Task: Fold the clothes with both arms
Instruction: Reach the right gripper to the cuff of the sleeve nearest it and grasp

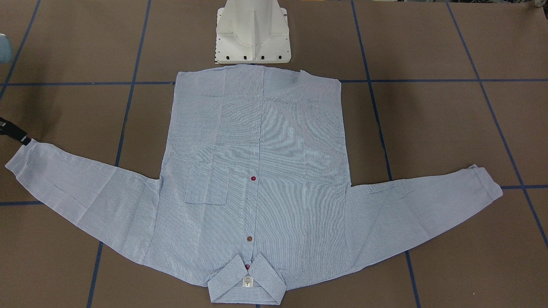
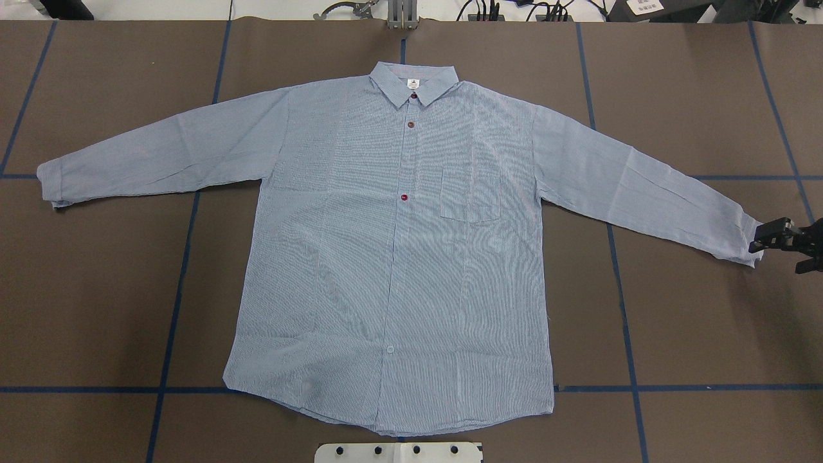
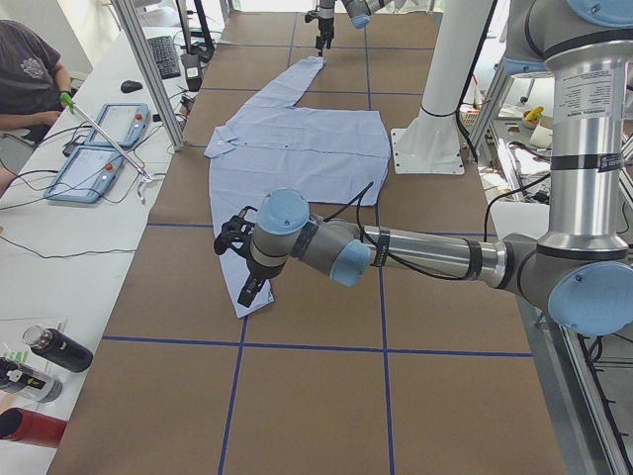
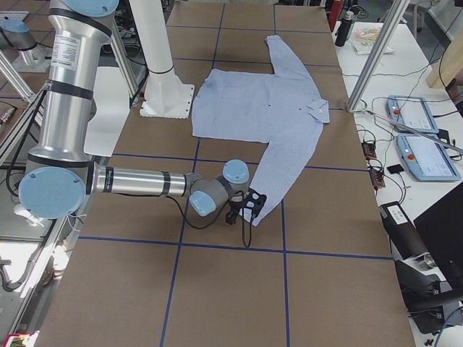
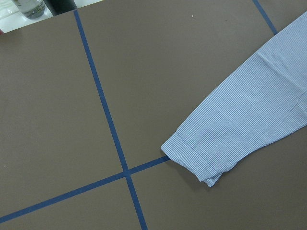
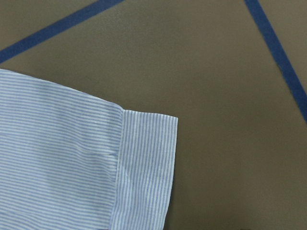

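Hem point(image 2: 386, 424): lies nearest the robot, flat on the brown desk point(image 2: 96, 308) and not turned up.
Shirt point(image 2: 392, 257): is spread front-up in the middle of the desk, buttoned and smooth. No fold is seen in it, so the spreading is judged done and the folding not begun.
Right sleeve point(image 2: 643, 186): is stretched out to the right, its cuff point(image 6: 144, 167) flat on the desk and not lifted.
Right gripper point(image 2: 765, 241): is set at the very end of that cuff, touching or just beside it. The jaws are spread wide, and no cloth is seen raised.
Left sleeve point(image 2: 161, 154): is stretched out to the left, its cuff point(image 5: 192, 160) lying flat with nothing on it.
Left gripper point(image 3: 235, 242): is held above that cuff, apart from it. Its jaws are wide open.
Collar point(image 2: 415, 80): lies farthest off, closed and flat.
Left to do: both sleeves are judged due to be brought in over the body, and then the body folded, hem toward collar.
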`<state>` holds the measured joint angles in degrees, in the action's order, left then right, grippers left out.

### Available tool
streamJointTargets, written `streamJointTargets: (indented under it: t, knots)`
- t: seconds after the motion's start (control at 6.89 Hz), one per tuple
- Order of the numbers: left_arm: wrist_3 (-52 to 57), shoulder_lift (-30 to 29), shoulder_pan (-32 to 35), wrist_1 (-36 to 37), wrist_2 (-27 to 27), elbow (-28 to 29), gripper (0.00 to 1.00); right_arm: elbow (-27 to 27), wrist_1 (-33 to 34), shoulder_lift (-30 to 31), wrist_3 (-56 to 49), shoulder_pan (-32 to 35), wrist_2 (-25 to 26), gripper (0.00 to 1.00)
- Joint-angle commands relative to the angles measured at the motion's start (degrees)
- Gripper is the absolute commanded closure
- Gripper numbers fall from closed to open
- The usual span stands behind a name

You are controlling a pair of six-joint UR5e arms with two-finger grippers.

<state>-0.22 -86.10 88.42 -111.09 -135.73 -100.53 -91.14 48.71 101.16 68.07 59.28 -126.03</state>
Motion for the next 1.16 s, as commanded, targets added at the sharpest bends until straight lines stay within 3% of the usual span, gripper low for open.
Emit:
streamJointTargets:
  t: [0.0, 0.29, 0.44, 0.58, 1.02]
  knots:
    - [0.0, 0.1, 0.0, 0.0, -0.1, -0.1, 0.00, 3.1, -3.9, -1.1, 0.9, -1.2, 0.6, 0.15]
    - [0.1, 0.1, 0.0, 0.0, 0.0, 0.0, 0.00, 3.2, -4.1, -1.8, 5.0, -2.3, 0.6, 0.30]
    - [0.1, 0.1, 0.0, 0.0, 0.0, -0.1, 0.00, 3.1, -4.1, -2.0, 6.4, -2.3, 0.7, 0.71]
    - [0.1, 0.1, 0.0, 0.0, 0.0, -0.2, 0.00, 2.8, -4.1, -2.8, 8.2, -2.3, 0.5, 1.00]
    - [0.1, 0.1, 0.1, 0.0, 0.1, -1.1, 0.00, 1.8, -4.1, -3.0, 8.1, -2.1, 0.6, 1.00]
